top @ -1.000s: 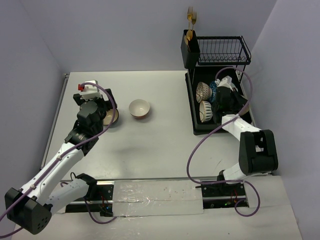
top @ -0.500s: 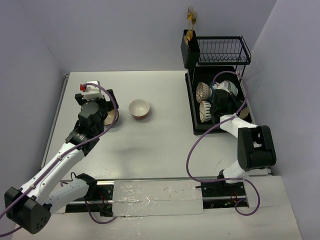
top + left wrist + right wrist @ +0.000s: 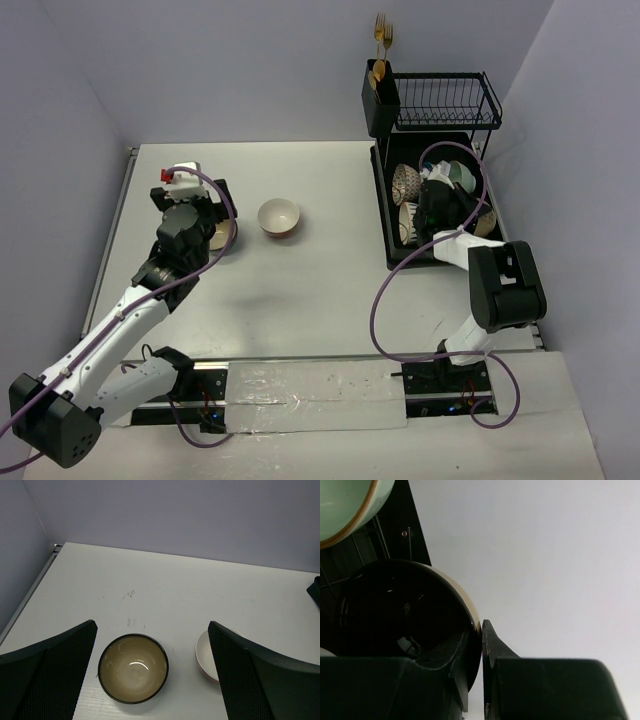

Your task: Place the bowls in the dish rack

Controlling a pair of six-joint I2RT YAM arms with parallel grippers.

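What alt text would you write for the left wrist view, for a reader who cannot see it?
A tan, dark-rimmed bowl sits upright and empty on a white table, between the left gripper's wide-open black fingers. A white bowl is partly hidden behind one finger.

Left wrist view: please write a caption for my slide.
Open left gripper hovers above a tan dark-rimmed ceramic bowl, white round bowl beside it.

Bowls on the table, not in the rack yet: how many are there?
2. The tan bowl lies below the left gripper. The white bowl stands just right of it, nearer the rack. None seems hidden.
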